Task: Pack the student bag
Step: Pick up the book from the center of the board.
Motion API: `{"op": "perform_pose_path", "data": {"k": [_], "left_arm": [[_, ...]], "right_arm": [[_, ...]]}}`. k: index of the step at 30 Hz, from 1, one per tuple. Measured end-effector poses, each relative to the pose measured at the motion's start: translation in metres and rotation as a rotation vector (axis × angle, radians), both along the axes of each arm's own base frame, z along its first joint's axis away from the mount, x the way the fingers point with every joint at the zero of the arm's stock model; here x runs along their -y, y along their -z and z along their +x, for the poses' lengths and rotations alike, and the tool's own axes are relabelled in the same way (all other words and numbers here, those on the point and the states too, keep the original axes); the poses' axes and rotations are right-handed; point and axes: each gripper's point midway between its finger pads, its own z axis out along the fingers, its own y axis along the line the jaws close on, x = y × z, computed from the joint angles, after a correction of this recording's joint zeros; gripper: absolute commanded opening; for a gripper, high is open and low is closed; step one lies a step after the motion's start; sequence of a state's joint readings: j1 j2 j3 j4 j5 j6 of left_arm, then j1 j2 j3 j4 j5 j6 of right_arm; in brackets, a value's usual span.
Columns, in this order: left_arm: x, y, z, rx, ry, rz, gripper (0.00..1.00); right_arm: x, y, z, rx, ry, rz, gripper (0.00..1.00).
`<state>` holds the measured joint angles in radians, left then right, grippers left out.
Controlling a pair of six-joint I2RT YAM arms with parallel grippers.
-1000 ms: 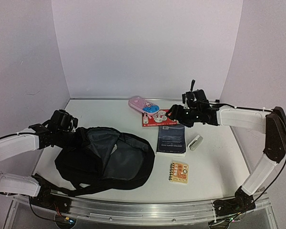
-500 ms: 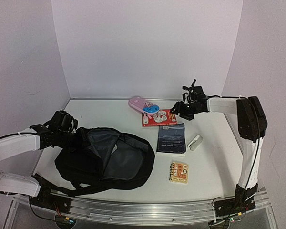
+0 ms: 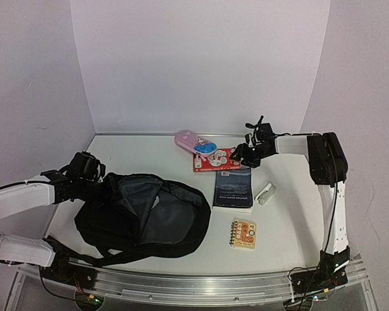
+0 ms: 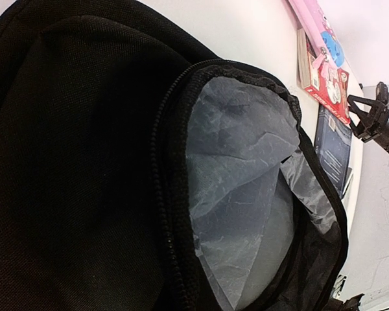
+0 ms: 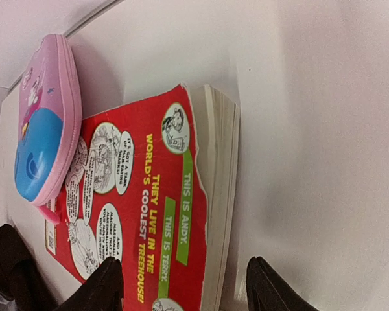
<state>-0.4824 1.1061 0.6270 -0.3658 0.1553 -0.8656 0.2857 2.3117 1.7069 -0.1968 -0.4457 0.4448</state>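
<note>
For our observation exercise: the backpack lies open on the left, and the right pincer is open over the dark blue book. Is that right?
Not quite. The right pincer is open over the red book, not the dark blue book, as the right wrist view shows. The backpack does lie open on the left.

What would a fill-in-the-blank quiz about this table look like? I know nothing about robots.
1. The student bag lies open, showing a ____ lining.
2. The book under the right gripper has a ____ cover.
3. The pencil case beside that book is blue and ____.
4. The spiral notepad lies on the ____ arm's side of the table.

Missing words: grey; red; pink; right.
</note>
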Motion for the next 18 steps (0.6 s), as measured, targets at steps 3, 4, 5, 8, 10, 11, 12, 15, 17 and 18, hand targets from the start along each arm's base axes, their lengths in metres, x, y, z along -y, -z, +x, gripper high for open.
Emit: {"op": "perform_pose_path", "data": {"k": [3,4,5,8,10,11,12,15,17,18], "left_arm": [[0.0,0.0,0.0,0.0,-0.001,0.001,0.0],[0.0,0.0,0.0,0.0,-0.001,0.001,0.0],[0.0,0.0,0.0,-0.001,-0.001,0.001,0.0],[0.0,0.002,0.0,-0.005,-0.002,0.003,0.0],[-0.001,0.003,0.0,-0.011,-0.003,0.007,0.0],[-0.001,0.004,0.0,-0.013,-0.004,0.008,0.0],[-0.001,0.005,0.0,-0.014,-0.005,0.01,0.0],[-0.002,0.006,0.0,-0.017,-0.008,0.014,0.0],[-0.002,0.007,0.0,-0.021,-0.009,0.017,0.0],[-0.002,0.007,0.0,-0.022,-0.009,0.017,0.0]], "right_arm": [[-0.004,0.008,0.004,-0.012,-0.018,0.017,0.59],[-0.005,0.01,0.005,-0.014,-0.025,0.027,0.58],[-0.006,0.01,0.006,-0.014,-0.029,0.032,0.58],[-0.009,0.01,0.006,-0.019,-0.043,0.051,0.56],[-0.012,0.01,0.007,-0.026,-0.051,0.068,0.53],[-0.014,0.01,0.007,-0.028,-0.055,0.075,0.52],[-0.015,0.01,0.008,-0.032,-0.057,0.086,0.49],[-0.017,0.012,0.009,-0.051,-0.048,0.112,0.38],[-0.017,0.014,0.01,-0.067,-0.039,0.137,0.3],[-0.017,0.016,0.011,-0.077,-0.031,0.15,0.26]]}}
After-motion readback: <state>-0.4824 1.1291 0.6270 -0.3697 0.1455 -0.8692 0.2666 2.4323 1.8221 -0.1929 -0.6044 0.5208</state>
